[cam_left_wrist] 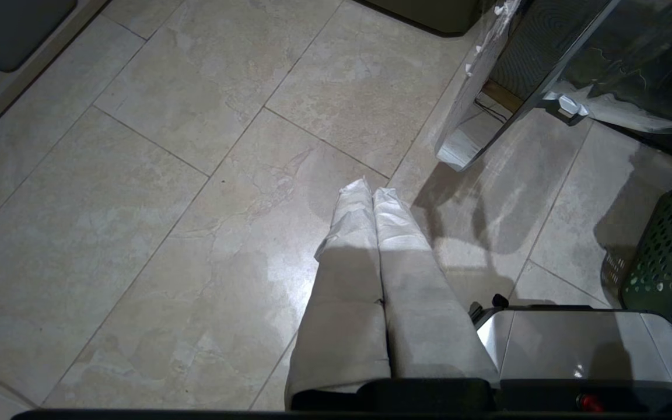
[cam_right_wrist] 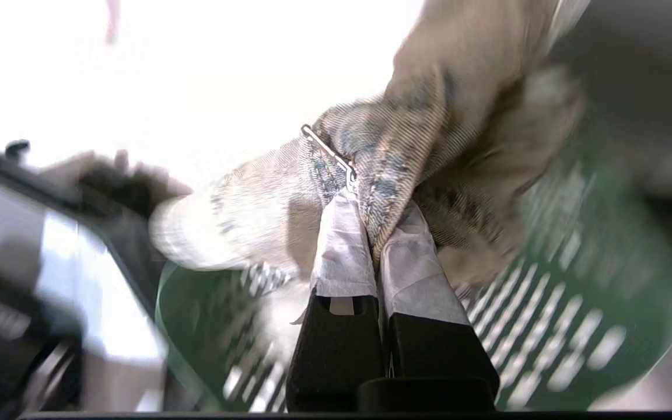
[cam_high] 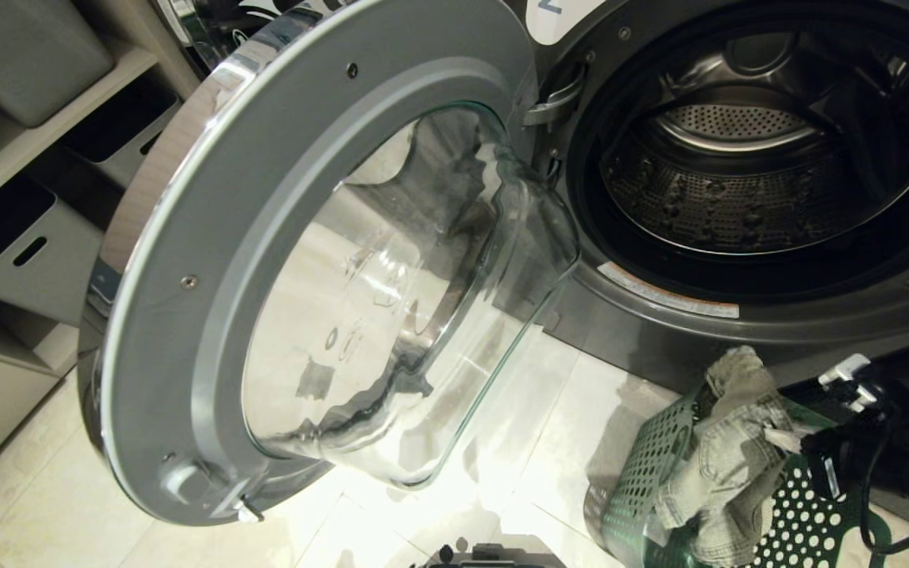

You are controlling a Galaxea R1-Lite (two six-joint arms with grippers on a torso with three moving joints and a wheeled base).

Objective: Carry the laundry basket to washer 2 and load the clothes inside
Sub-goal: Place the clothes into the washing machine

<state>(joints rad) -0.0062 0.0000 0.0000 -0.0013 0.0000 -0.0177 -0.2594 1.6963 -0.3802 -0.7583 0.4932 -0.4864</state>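
— What has your right claw got hold of?

— My right gripper (cam_right_wrist: 374, 224) is pinched tight on the pale grey-green fabric garment (cam_high: 727, 454), a fold of cloth caught between my white-wrapped fingertips (cam_right_wrist: 342, 245). A small metal buckle sits just past them. The rest of the cloth hangs down from my claw, bunched and creased.

— And the basket?

— The dark green perforated plastic laundry basket (cam_high: 806, 521) stands on the pale tiled floor (cam_high: 44, 489) right beneath my claw; the garment's lower end still dips inside its rim.

— Where is the machine from there?

— The dark grey front-load washer marked "2" (cam_high: 660, 339) rises just beyond and above my claw, its steel drum (cam_high: 738, 197) showing. Its chrome-ringed glass door (cam_high: 328, 268) is swung wide open, away to my left.

— Your other arm?

— My left gripper (cam_left_wrist: 371, 192) hangs low over the floor tiles, fingers pressed together on nothing, with the door's lower edge beyond it and the basket off to one side.
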